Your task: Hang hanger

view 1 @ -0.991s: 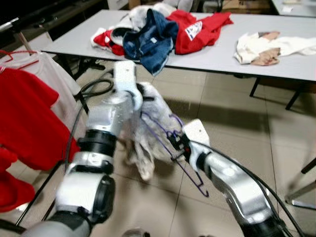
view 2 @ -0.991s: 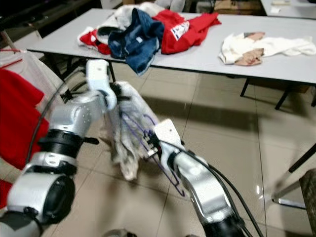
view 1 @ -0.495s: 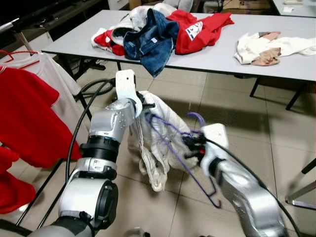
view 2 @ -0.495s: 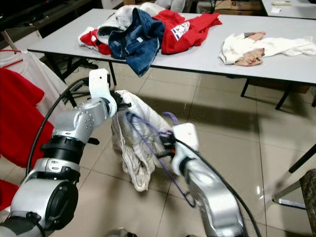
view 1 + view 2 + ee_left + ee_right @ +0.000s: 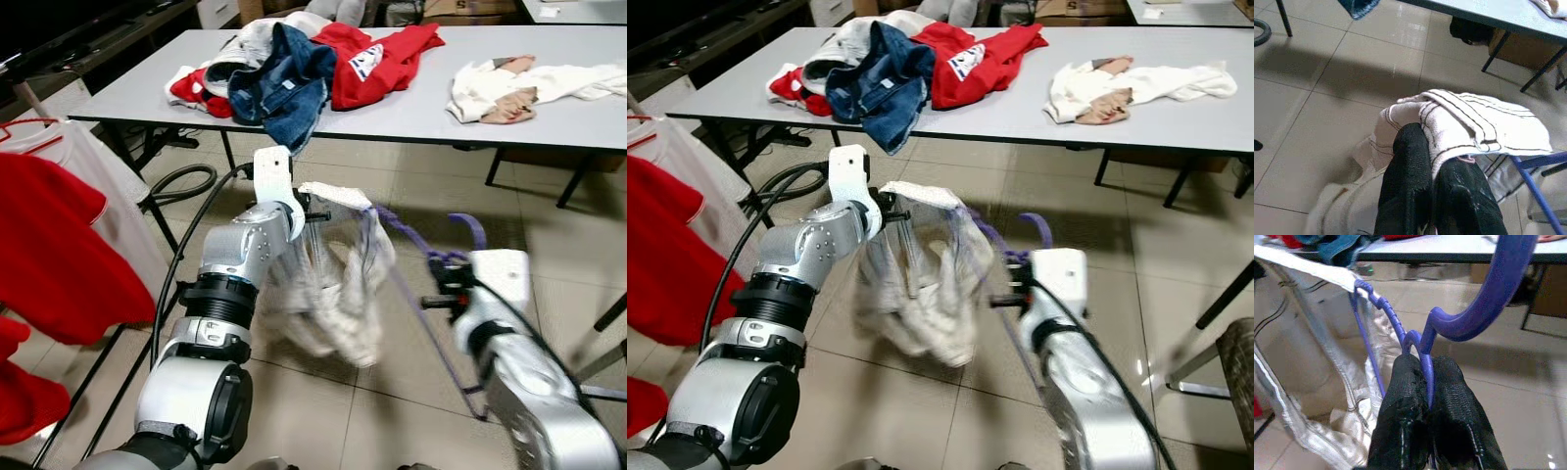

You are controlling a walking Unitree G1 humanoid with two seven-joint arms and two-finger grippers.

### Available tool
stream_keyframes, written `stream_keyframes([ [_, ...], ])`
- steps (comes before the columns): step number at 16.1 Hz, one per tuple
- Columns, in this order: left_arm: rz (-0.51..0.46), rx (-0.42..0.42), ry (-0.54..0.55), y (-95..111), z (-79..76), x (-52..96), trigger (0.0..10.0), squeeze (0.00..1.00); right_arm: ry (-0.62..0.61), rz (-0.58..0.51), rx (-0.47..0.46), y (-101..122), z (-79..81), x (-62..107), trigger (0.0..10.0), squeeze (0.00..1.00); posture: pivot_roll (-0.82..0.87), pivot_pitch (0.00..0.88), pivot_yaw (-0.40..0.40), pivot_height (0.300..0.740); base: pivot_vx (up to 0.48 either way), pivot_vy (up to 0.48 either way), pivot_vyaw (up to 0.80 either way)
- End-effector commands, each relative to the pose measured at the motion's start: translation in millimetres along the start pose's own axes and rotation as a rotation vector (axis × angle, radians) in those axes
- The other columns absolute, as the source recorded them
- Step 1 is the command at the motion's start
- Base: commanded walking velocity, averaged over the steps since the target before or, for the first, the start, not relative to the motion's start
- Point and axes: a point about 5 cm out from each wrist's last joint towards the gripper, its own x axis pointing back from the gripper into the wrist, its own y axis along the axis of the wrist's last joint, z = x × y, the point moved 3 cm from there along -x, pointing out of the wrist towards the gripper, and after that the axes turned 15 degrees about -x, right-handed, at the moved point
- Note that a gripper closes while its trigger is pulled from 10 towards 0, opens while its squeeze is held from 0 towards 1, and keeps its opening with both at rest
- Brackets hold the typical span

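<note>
A purple plastic hanger is pinched at its neck by my right gripper, which is shut on it; its hook curves up past the fingers. One arm of the hanger runs into a white striped garment that hangs above the floor. My left gripper is shut on the garment's upper edge, holding it up at mid-height in front of me. The garment is stretched between the two grippers.
A long grey table behind carries a heap of red, blue and white clothes and a cream garment. Red and white shirts hang on a rack at my left. A black hose lies on the tiled floor.
My right gripper has pulled the hanger away to the right, spreading the garment wider. The left gripper has kept its hold. The camera view has shifted a little.
</note>
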Motion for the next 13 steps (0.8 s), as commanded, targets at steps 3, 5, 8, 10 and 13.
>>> stream_keyframes([
  [3, -0.069, 0.023, -0.043, 18.1, -8.6, 3.0, 1.3, 0.0, 0.03, 0.103, 0.006, -15.0, 1.2, 1.6, 10.0, 0.0, -0.14, 0.0, 0.151, 0.74, 0.0, 0.0, 0.0],
  [5, -0.088, 0.054, -0.109, 26.5, -21.0, 5.5, 2.1, 0.0, 0.153, 0.178, 0.007, -29.7, 19.6, -0.2, 10.0, 0.0, -0.14, 0.0, 0.149, 0.74, 0.0, 0.0, 0.0],
  [8, -0.108, 0.065, -0.179, 34.9, -32.4, 9.9, 2.5, 0.0, 0.145, 0.208, 0.009, -38.8, 21.3, -6.3, 10.0, 0.0, -0.13, 0.0, 0.148, 0.74, 0.0, 0.0, 0.0],
  [10, -0.111, 0.099, -0.243, 44.6, -39.3, 17.9, 1.1, 0.0, 0.061, 0.212, -0.003, -43.2, 10.4, -16.4, 10.0, 0.0, -0.12, 0.0, 0.148, 0.74, 0.0, 0.0, 0.0],
  [13, -0.147, 0.196, -0.252, 65.1, -40.9, 25.0, 0.0, 0.0, 0.01, 0.258, 0.014, -56.7, -1.6, -21.7, 10.0, 0.0, -0.11, 0.0, 0.15, 0.74, 0.0, 0.0, 0.0],
])
